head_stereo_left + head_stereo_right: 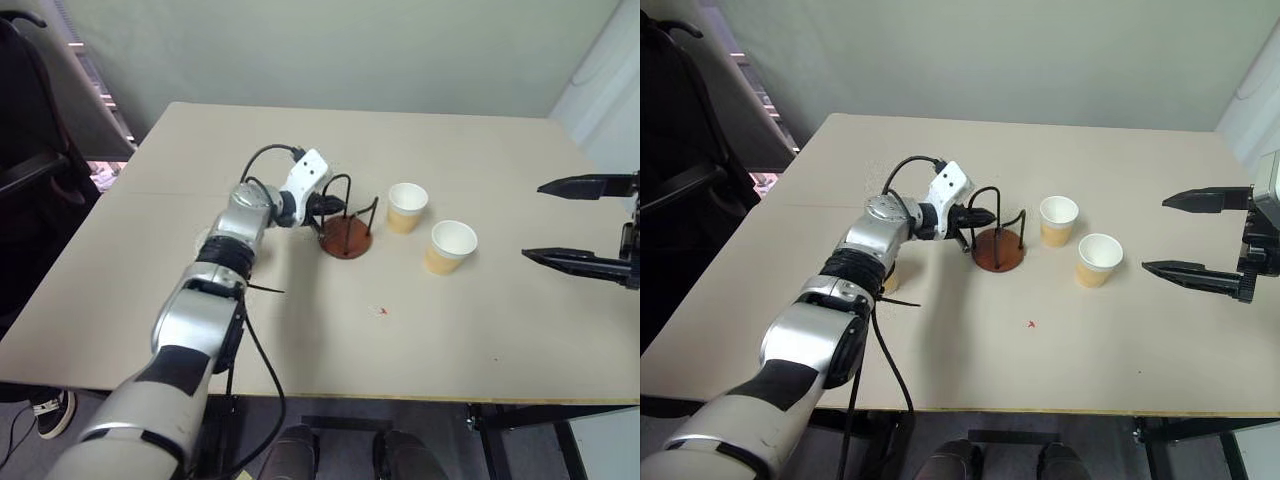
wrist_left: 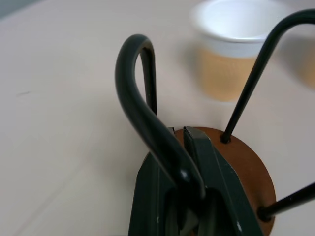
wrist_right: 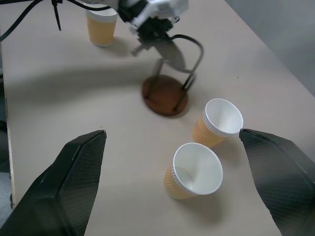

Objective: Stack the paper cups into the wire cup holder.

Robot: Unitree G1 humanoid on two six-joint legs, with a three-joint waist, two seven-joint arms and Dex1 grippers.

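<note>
- Here, the table [image 1: 500, 350] was the largest item: a pale beige top that carried every task object, with a tiny red speck [image 1: 381, 311] on its near part.
- The left gripper [image 1: 980, 215] reached in from the robot's left at the wire cup holder; its two black fingers [image 2: 206, 162] were pressed together on one of the holder's wire loops, as the left wrist view showed from close by.
- The right gripper [image 1: 535, 222] hung over the table's right side, well apart from the cups, its fingers spread wide with nothing between them.
- The wire cup holder [image 1: 346, 240] stood upright near the table's middle, thin black loops rising from a round reddish-brown base; no cup sat inside it.
- Paper cup one [image 1: 406, 207] stood upright just to the right of the holder, mouth up.
- Paper cup two [image 1: 450, 246] stood upright near cup one, to its right and nearer the robot, the two not touching.
- Paper cup three [image 3: 101, 27] stood on the holder's other side, close under the left arm, seen in the right wrist view.
</note>
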